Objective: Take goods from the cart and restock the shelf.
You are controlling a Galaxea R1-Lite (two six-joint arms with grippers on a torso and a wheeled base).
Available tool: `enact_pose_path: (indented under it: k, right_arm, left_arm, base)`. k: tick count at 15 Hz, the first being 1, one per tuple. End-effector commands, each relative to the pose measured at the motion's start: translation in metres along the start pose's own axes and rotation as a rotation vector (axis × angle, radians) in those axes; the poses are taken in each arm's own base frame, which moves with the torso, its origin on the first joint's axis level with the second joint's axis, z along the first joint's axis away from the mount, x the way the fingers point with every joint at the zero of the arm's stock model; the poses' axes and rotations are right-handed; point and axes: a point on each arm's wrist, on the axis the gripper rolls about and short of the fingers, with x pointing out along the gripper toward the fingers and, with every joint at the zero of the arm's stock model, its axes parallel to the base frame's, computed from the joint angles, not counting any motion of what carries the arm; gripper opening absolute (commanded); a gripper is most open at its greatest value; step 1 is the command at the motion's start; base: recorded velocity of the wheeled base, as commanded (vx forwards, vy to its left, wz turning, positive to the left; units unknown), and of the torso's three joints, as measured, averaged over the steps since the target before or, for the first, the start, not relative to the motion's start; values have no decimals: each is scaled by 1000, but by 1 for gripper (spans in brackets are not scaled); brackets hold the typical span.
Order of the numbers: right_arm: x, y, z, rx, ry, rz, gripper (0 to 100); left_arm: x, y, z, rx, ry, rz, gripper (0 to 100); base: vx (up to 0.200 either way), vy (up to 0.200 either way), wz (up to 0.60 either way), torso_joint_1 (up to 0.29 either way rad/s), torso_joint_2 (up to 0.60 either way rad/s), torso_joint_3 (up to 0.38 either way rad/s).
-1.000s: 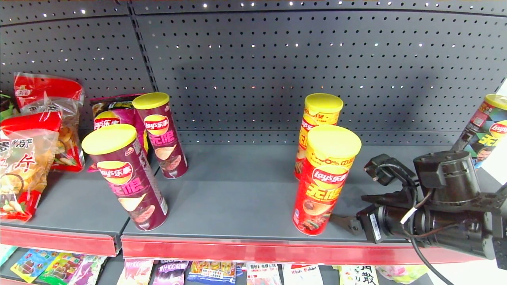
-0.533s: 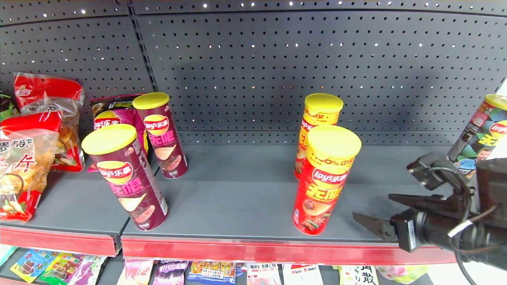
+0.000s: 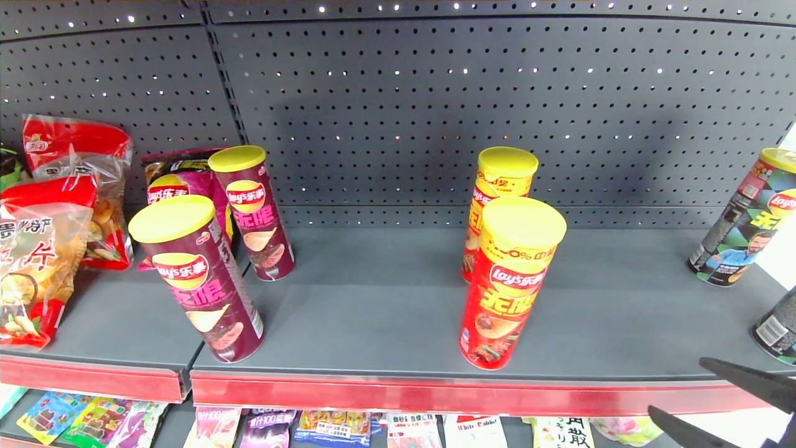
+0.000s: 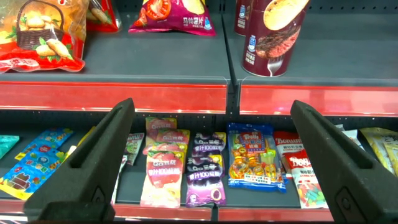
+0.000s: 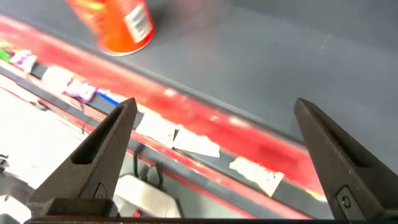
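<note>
Left gripper (image 4: 211,104) and right gripper (image 3: 724,403) are seen spread, empty. The red can (image 3: 511,283) on the shelf (image 3: 373,311) is judged light, stiff, slippery; best clasped mid-body

Head camera facing shelf (image 3: 385,311) from above, wrist cameras close, sharing its red front edge (image 3: 435,395)

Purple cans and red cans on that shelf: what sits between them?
Nothing. In the head view, the stretch of shelf between the front purple can and the front red can is bare.
</note>
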Motion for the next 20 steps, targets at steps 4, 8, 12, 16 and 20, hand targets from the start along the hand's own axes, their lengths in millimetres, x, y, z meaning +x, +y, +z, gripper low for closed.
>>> enact_pose_path:
  k: [4,8,12,16,20]
  right_arm:
    - [-41,4,-41,-32,-177,-80,100]
    - [-53,7,-46,-36,-219,-126,100]
    - [-68,13,-54,-55,-321,-303,100]
    - [-83,19,-61,-22,-296,-490,100]
    - [-80,19,-78,-20,-305,-443,100]
  left_arm:
    - [0,0,0,0,1,0,100]
    - [0,0,0,0,1,0,100]
    - [0,0,0,0,1,0,100]
    - [0,0,0,0,1,0,100]
    - [0,0,0,0,1,0,100]
  base:
    - [0,0,0,0,0,0]
    - [0,0,0,0,0,0]
    - [0,0,0,0,0,0]
    - [0,0,0,0,0,0]
    - [0,0,0,0,0,0]
